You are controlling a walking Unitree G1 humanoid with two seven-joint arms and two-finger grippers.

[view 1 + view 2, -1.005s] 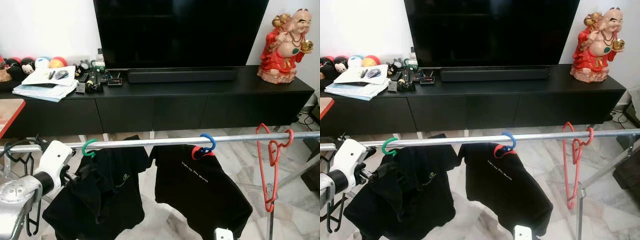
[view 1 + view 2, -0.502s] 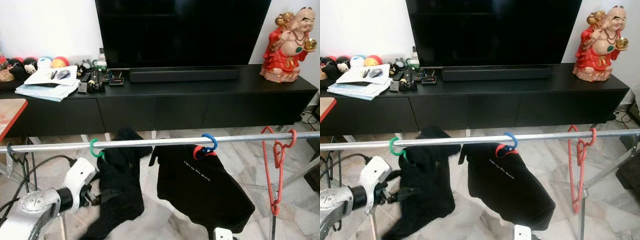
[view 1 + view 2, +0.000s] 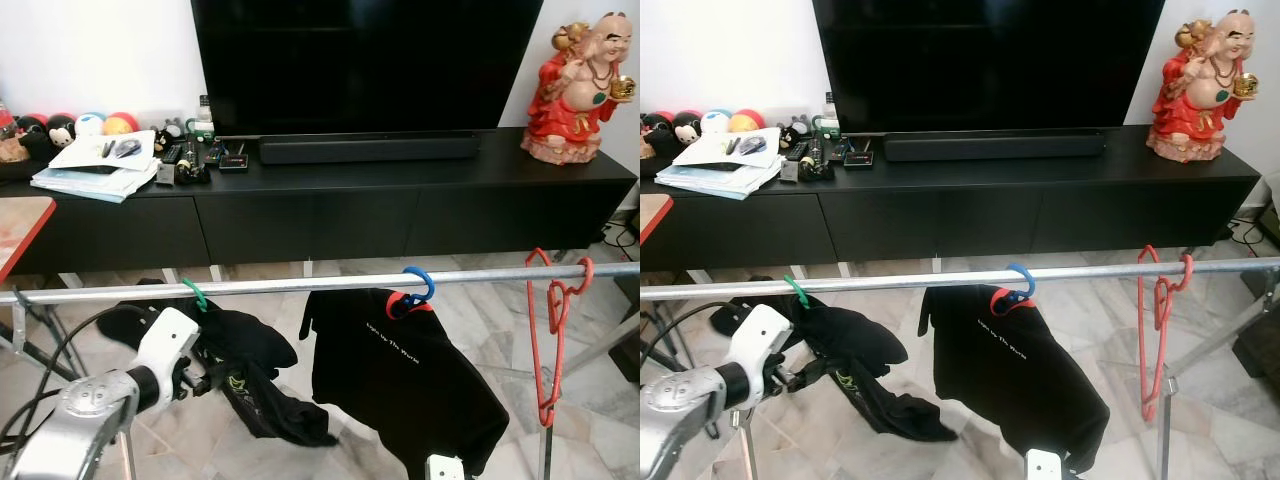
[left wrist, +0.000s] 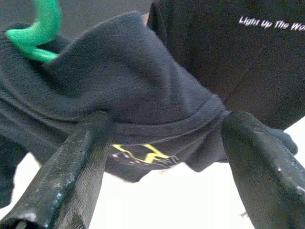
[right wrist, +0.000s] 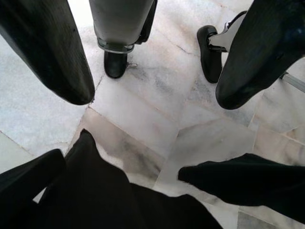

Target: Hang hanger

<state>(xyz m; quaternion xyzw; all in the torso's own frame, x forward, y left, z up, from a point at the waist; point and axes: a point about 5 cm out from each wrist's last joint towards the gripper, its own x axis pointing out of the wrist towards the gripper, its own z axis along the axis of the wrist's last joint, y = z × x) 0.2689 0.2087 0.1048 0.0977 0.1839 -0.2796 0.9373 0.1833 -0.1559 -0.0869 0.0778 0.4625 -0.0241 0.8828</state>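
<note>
Swung out sideways since half a second ago: left shirt (image 3: 245,365), then hanging straight down, now bunched and tilted below the rail (image 3: 320,284), with its green hanger (image 3: 194,293) hook riding the rail at about the same spot as before. Left arm lower and nearer the camera than a second ago.

Left gripper (image 4: 162,157) just beside the left shirt, under the rail, fingers (image 4: 78,167) spread apart with a fold of dark cloth lying across between them; no clamp visible. Yellow print showing on the cloth near the fingers.

Second black shirt (image 3: 400,370), white lettering on the chest, hanging from a blue and red hanger (image 3: 415,290) near the rail's middle. Empty red hanger (image 3: 548,330) hooked on the rail well to the right.

Right gripper (image 5: 155,62) down low over marble floor (image 5: 143,124), fingers apart, nothing between them, black cloth below.

Behind the rail: black TV cabinet (image 3: 320,205), TV (image 3: 365,65), red figurine (image 3: 580,90) at the right end, papers (image 3: 95,165) at the left end.
</note>
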